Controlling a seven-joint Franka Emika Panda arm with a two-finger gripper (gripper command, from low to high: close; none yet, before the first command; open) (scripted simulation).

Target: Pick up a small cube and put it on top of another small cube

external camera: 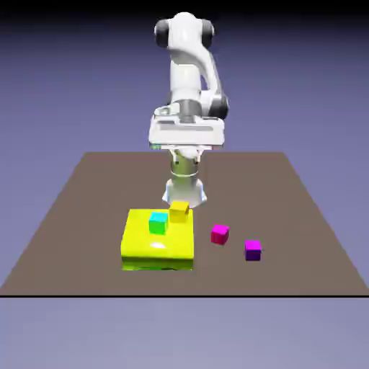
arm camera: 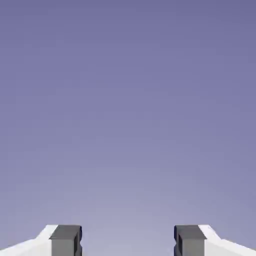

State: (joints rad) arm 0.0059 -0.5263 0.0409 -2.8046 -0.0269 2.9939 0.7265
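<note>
A small yellow cube (external camera: 179, 210) rests at the back right corner of a large yellow block (external camera: 158, 245). A green and cyan cube (external camera: 158, 223) sits on the same block, just to its left. On the table to the exterior view's right lie a magenta cube (external camera: 220, 234) and a purple cube (external camera: 252, 250). My gripper (external camera: 184, 196) hangs high above the table and the cubes, its tips hard to make out there. In the hand view the gripper (arm camera: 127, 242) is open: grey fingertips (arm camera: 65, 241) stand well apart with only backdrop between them.
The brown table (external camera: 86, 209) runs wide on both sides of the block. The white arm (external camera: 189, 86) rises behind the cubes near the middle of the table.
</note>
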